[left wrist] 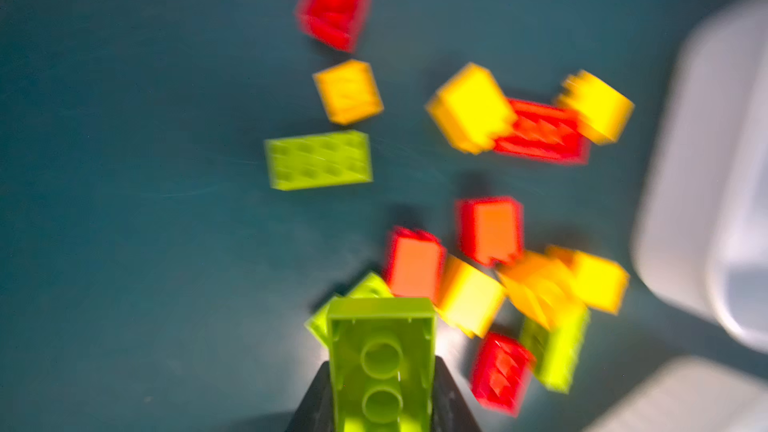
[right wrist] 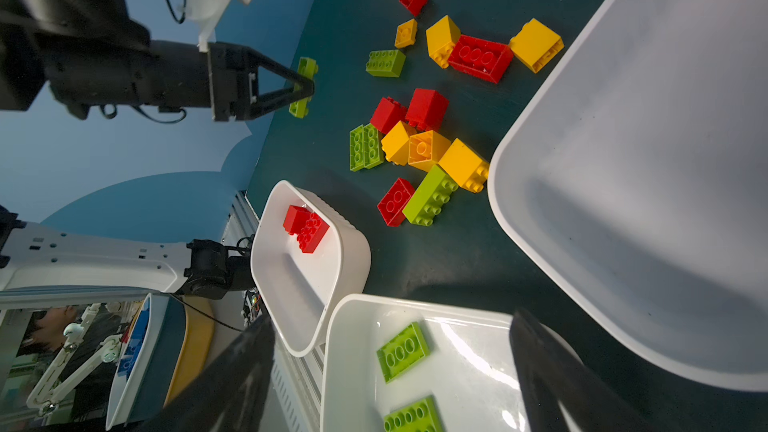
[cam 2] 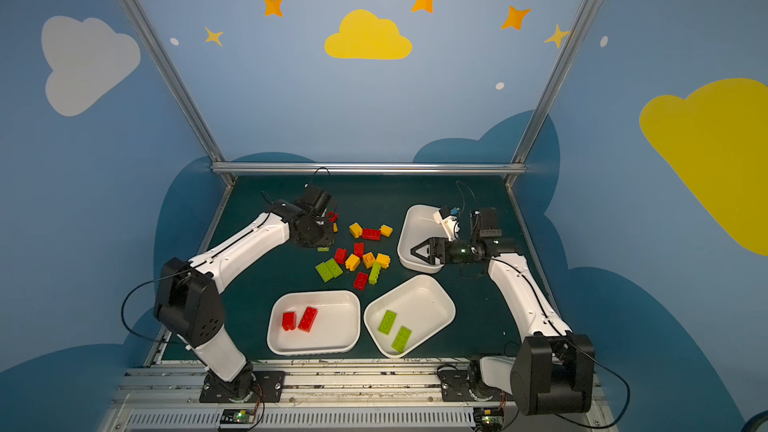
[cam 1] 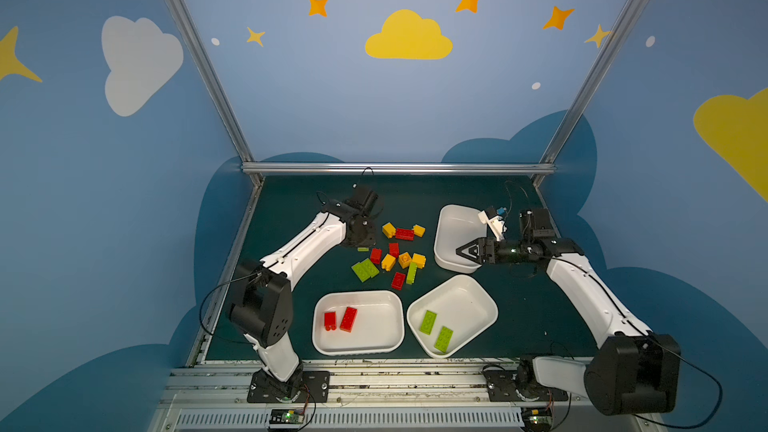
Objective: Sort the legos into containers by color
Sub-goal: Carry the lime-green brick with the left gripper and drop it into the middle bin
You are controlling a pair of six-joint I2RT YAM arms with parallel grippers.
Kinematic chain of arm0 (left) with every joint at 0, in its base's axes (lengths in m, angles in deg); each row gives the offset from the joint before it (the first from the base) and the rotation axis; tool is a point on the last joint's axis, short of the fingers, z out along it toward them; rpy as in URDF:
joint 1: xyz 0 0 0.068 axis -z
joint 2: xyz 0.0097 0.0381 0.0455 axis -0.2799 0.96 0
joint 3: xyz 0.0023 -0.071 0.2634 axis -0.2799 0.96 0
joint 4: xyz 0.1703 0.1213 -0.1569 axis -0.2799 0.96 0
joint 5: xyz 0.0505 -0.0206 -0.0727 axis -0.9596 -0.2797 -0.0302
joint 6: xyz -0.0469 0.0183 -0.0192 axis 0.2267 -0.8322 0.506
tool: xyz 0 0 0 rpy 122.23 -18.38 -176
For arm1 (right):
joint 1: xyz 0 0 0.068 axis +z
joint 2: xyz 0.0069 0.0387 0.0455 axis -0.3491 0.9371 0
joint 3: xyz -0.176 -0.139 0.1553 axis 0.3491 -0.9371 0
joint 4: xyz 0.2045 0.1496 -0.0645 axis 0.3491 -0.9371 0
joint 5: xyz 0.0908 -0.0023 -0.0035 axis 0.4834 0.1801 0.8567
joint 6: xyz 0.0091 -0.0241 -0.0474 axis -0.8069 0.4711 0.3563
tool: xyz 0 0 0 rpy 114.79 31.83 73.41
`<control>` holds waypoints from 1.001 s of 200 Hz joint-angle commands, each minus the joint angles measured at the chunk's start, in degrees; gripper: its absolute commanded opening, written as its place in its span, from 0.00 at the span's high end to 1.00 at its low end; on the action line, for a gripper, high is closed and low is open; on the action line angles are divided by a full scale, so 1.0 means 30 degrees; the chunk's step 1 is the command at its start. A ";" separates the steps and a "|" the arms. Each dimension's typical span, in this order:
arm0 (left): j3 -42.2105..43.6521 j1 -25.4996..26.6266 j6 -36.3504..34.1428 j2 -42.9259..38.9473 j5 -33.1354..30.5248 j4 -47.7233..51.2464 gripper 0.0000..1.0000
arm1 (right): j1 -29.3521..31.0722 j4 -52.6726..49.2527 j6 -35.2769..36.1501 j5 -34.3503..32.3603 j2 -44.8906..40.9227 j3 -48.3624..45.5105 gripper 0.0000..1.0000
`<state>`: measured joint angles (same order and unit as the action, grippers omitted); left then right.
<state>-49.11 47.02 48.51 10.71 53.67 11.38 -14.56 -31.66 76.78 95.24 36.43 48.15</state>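
The left arm (cam 1: 303,249) at left centre and the right arm (cam 1: 582,288) at lower right both wear glossy white shells between blocky black joint housings; thin black cables (cam 1: 201,313) loop off the elbows; black base plates (cam 1: 316,384) carry silver screws; a white bracket (cam 1: 492,222) with a blue part tops the right wrist; the left gripper (right wrist: 306,88) has black, open-framed triangular fingers

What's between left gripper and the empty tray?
A long red brick flanked by two yellow bricks, between the left gripper, shut on a green brick, and the empty tray; shows in both top views.
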 commanded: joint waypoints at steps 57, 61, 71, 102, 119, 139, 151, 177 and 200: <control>0.1795 0.6953 -0.2413 -0.1629 0.5752 -0.1954 0.68 | -0.0455 -0.0625 0.0565 0.0068 -0.0281 0.0600 0.13; 0.1834 0.7260 -0.2434 -0.1412 0.5877 -0.2119 0.68 | -0.0476 -0.0635 0.0585 0.0090 -0.0284 0.0600 0.13; 0.1764 0.7989 -0.2460 -0.0856 0.5948 -0.2325 0.69 | -0.0460 -0.0606 0.0516 0.0083 -0.0318 0.0574 0.13; 0.1030 0.9494 -0.2724 0.1274 0.6188 -0.2633 0.69 | -0.0462 -0.0610 0.0463 -0.0104 -0.0447 0.0425 0.13; 0.1098 1.0216 -0.2434 0.2044 0.5943 -0.3367 0.69 | -0.0462 -0.0605 0.0474 -0.0235 -0.0511 0.0338 0.13; 0.1260 1.0650 -0.2024 0.2948 0.5594 -0.3726 0.70 | -0.0459 -0.0514 0.0374 -0.0284 -0.0444 0.0277 0.13; 0.1549 1.0774 -0.1944 0.3346 0.5544 -0.3878 0.70 | -0.0488 -0.0613 0.0404 -0.0269 -0.0361 0.0386 0.13; 0.2242 1.0843 -0.1820 0.3551 0.5731 -0.4263 0.66 | -0.0466 -0.0599 0.0476 -0.0240 -0.0274 0.0424 0.13; 0.2066 1.0788 -0.1765 0.3264 0.5846 -0.3722 0.48 | -0.0470 -0.0488 0.0381 -0.0196 -0.0352 0.0227 0.13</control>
<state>-42.67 79.65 42.96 21.20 70.57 -0.44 -15.74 -32.49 77.85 94.76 36.22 48.37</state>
